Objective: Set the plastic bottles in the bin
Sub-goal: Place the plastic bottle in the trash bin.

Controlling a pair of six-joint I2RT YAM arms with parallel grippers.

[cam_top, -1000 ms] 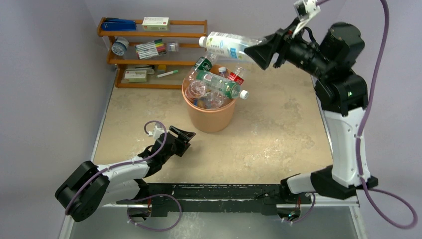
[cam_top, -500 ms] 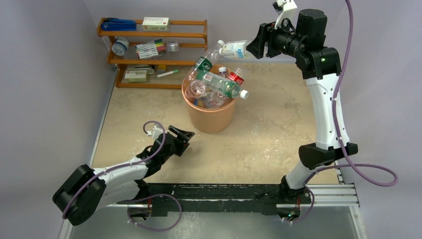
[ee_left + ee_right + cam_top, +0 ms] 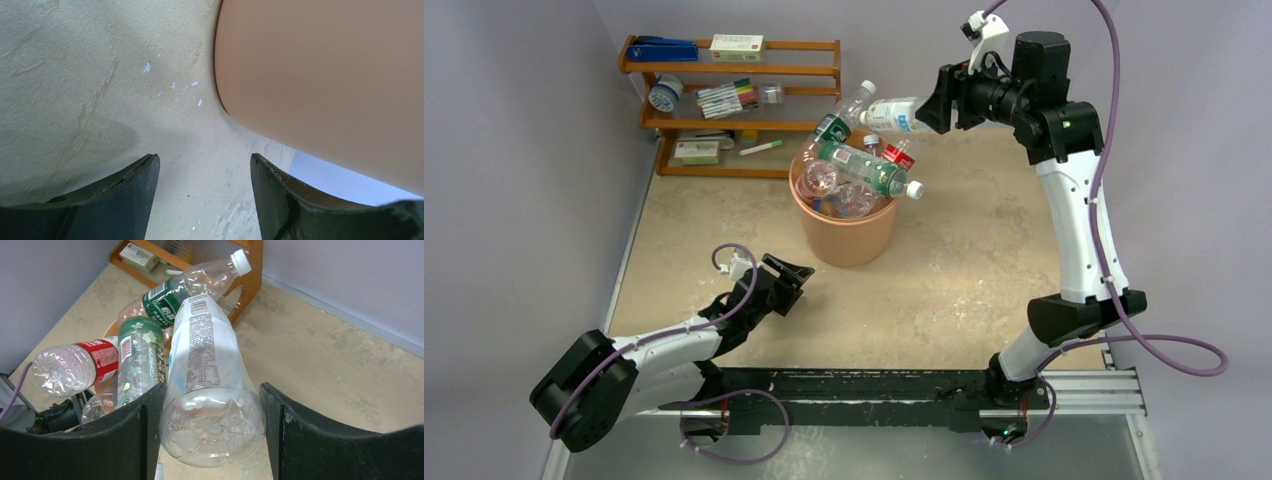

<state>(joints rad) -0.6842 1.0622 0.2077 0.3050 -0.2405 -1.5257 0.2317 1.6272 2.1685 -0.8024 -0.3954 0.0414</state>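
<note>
The orange-peach bin [image 3: 845, 238] stands mid-table, piled with plastic bottles that stick out over its rim: a green-labelled one [image 3: 871, 171] lies across the top. My right gripper [image 3: 930, 101] is shut on the base of a clear white-labelled bottle [image 3: 892, 115], held high and tilted neck-down over the bin's far right rim. In the right wrist view this bottle [image 3: 204, 360] sits between my fingers [image 3: 212, 405], above a green-labelled bottle [image 3: 143, 360] and a red-labelled one [image 3: 75, 367]. My left gripper [image 3: 796, 275] is open and empty on the table beside the bin [image 3: 325, 75].
A wooden shelf [image 3: 724, 100] with marker pens, small boxes and a stapler stands against the back wall, left of the bin. Its end shows in the right wrist view [image 3: 252, 270]. The side walls lie close on the left and right.
My right arm has lowered, bringing the held bottle from high above down close to the pile in the bin. The left arm has not moved.
</note>
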